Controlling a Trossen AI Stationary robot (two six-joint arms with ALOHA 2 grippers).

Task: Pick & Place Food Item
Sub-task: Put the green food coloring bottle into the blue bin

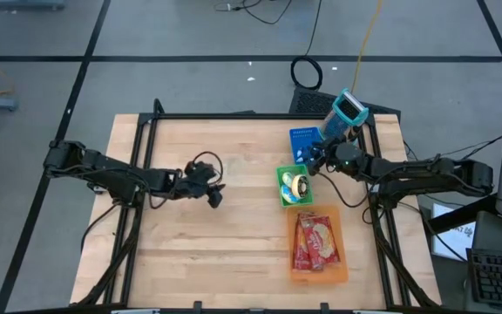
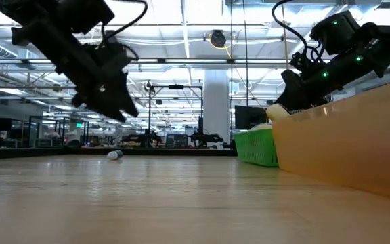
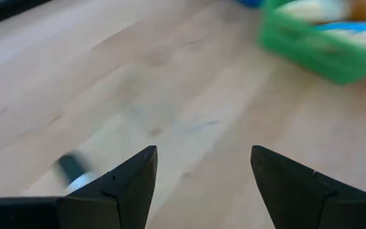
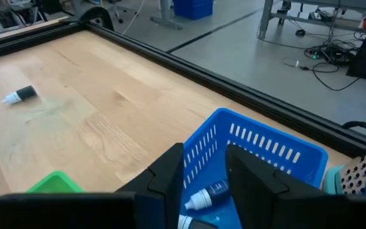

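My left gripper (image 1: 217, 195) (image 3: 202, 154) hangs open over the bare wood left of the middle, tipped down, with nothing between its fingers. My right gripper (image 1: 313, 163) (image 4: 205, 170) hovers by the blue basket (image 1: 302, 143) (image 4: 253, 149). Its fingers stand a narrow gap apart and hold nothing. The blue basket holds small white-capped bottles (image 4: 202, 198). Next to it is a green basket (image 1: 293, 186) (image 2: 257, 146) with a yellowish roll and other items. An orange bin (image 1: 318, 249) (image 2: 344, 146) holds red food packets (image 1: 315, 240).
A small black-and-white bottle (image 4: 19, 95) (image 2: 114, 155) lies alone on the wood toward the far side. A black frame rail (image 4: 189, 67) runs along the table's far edge. A teal device (image 1: 349, 108) stands at the far right corner. Bare wood fills the table's left and near parts.
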